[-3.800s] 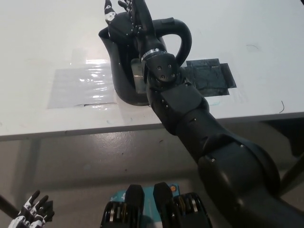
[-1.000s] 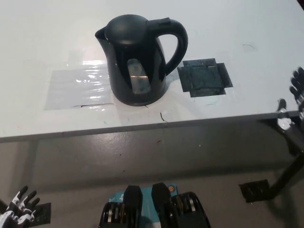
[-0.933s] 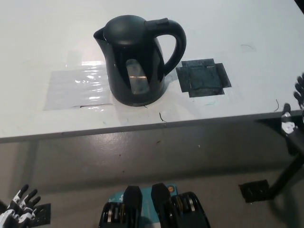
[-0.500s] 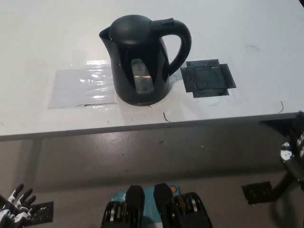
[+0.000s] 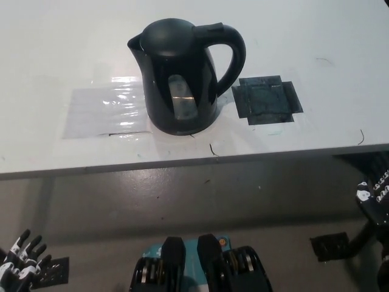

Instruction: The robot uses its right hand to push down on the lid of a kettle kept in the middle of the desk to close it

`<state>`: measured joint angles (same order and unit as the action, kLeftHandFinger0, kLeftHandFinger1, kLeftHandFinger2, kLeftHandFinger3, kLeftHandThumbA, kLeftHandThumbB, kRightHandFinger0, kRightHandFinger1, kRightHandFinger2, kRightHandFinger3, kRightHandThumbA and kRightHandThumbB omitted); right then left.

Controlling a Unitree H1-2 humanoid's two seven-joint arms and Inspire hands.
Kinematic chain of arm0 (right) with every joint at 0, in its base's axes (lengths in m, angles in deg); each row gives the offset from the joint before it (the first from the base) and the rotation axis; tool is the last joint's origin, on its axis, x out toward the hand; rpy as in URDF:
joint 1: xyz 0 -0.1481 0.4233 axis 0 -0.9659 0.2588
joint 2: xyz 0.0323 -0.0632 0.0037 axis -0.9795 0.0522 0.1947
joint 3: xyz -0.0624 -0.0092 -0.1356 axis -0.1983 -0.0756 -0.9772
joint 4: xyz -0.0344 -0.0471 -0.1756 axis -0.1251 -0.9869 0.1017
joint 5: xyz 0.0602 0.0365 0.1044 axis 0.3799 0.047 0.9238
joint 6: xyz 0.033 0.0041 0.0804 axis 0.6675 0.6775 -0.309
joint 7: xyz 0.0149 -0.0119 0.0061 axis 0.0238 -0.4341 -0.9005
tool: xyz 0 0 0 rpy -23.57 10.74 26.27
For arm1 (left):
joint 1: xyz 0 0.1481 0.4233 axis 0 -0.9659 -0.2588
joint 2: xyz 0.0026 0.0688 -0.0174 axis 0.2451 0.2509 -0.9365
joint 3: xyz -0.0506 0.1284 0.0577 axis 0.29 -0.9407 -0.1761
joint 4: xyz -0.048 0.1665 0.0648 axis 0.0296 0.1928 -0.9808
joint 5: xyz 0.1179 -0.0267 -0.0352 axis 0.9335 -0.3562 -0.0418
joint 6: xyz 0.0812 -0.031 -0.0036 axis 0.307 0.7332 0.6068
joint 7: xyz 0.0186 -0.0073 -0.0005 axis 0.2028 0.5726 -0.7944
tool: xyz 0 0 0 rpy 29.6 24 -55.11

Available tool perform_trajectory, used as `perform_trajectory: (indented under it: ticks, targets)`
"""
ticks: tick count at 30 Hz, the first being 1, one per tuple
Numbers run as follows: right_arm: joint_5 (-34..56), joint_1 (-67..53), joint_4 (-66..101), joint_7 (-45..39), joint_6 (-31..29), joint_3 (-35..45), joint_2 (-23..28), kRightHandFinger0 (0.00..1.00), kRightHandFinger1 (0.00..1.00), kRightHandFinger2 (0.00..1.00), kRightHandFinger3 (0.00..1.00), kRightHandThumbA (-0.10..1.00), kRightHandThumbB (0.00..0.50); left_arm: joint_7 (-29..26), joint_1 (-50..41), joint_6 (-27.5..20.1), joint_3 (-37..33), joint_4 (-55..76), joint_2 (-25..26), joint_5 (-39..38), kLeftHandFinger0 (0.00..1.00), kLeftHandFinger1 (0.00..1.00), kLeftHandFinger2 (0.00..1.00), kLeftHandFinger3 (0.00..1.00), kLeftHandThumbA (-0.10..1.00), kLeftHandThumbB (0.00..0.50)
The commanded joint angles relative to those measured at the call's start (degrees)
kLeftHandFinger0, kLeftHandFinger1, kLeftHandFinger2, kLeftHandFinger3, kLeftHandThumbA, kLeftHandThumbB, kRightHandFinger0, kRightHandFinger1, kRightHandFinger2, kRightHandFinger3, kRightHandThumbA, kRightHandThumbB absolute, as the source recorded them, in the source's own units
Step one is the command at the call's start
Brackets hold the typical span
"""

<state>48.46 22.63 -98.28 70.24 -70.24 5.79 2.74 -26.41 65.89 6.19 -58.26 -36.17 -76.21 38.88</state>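
The black kettle (image 5: pixel 182 79) stands upright mid-bench (image 5: pixel 48 146), its lid (image 5: pixel 167 33) looking seated. It looks rigid, smooth plastic; press on the dome's top. Well below the kettle, the left robot hand (image 5: pixel 18 258) rests with fingers spread; whether the right robot hand (image 5: pixel 375 194) is open or closed cannot be told.

White desk (image 5: pixel 48 36): black kettle (image 5: pixel 182 79) mid-desk, clear tape patch (image 5: pixel 106 112) left, dark tape patch (image 5: pixel 266 100) right, near front edge.

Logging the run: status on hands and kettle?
Left hand low at lower left, fingers apart, holding nothing. Right hand below desk edge, fingers unclear. Kettle upright on desk, lid down. Nothing in the way.
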Motion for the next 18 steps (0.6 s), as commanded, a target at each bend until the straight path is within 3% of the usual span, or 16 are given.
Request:
perform_trajectory:
  ticks: [1,9,12,18]
  targets:
    - [1.68,1.61,-0.79,-1.29,-0.8,0.51,0.65,1.0,1.0,1.0,1.0,0.2,0.084,0.95,0.99,-2.37,0.04,0.47,0.85,-0.76,1.0,1.0,1.0,1.0,0.29,0.248]
    - [1.53,2.51,-1.25,-1.29,-0.62,0.48,1.16,1.0,1.0,1.0,1.0,0.24,0.075,0.94,2.5,-2.65,-0.41,-0.09,1.23,-0.39,1.0,1.0,1.0,1.0,0.28,0.254]
    - [2.12,2.56,-1.2,-1.44,-0.6,0.72,0.94,1.0,1.0,1.0,1.0,0.21,0.051,1.0,2.52,-2.53,-0.3,-0.06,1.13,-0.74,1.0,1.0,1.0,1.0,0.26,0.246]
    - [2.12,2.24,-0.85,-1.48,-0.34,0.82,1.1,1.0,1.0,1.0,1.0,0.21,0.053,1.17,2.6,-2.84,-0.42,-0.46,1.15,-0.58,1.0,1.0,1.0,1.0,0.27,0.263]
